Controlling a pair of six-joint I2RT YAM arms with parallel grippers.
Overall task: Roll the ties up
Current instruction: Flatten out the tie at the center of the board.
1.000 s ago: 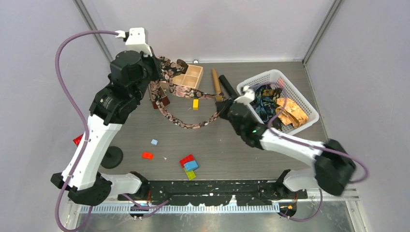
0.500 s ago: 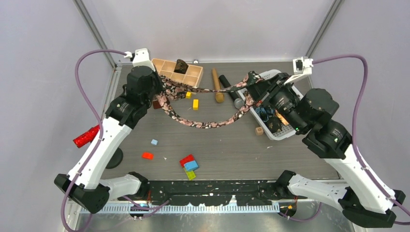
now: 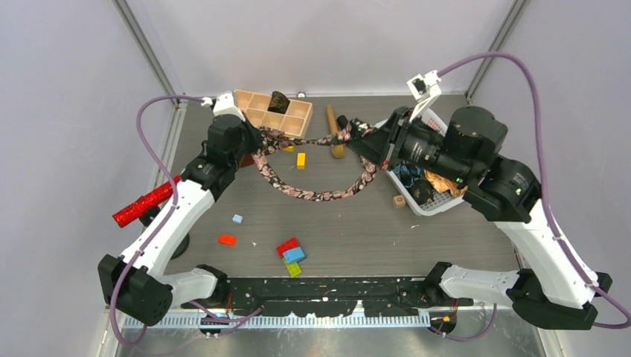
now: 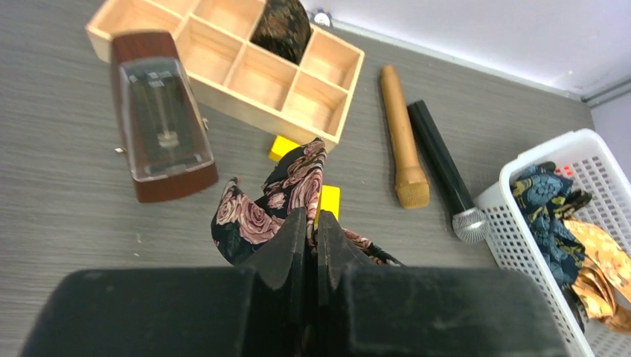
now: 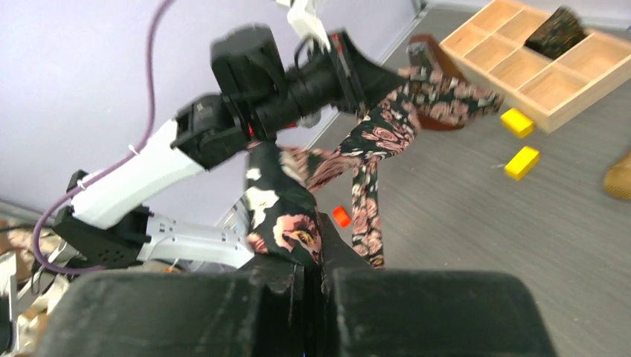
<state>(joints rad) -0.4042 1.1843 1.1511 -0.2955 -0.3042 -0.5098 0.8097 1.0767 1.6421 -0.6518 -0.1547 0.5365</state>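
The left arm (image 3: 167, 223) and right arm (image 3: 539, 238) had white shells on their long links and rounded black housings at the joints. Each ended in a black base (image 3: 138, 296). A mauve cable (image 3: 139, 126) ran along the left arm, and a second one (image 3: 491, 53) along the right. A small white camera mount (image 3: 223, 104) sat at each wrist. The left pincer (image 4: 312, 223) and right pincer (image 5: 312, 260) had matt black, wedge-shaped fingers. A green light (image 3: 455, 196) glowed on the right arm.

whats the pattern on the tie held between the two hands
Black with pink-beige rose blooms; the tie shows it best in the left wrist view.
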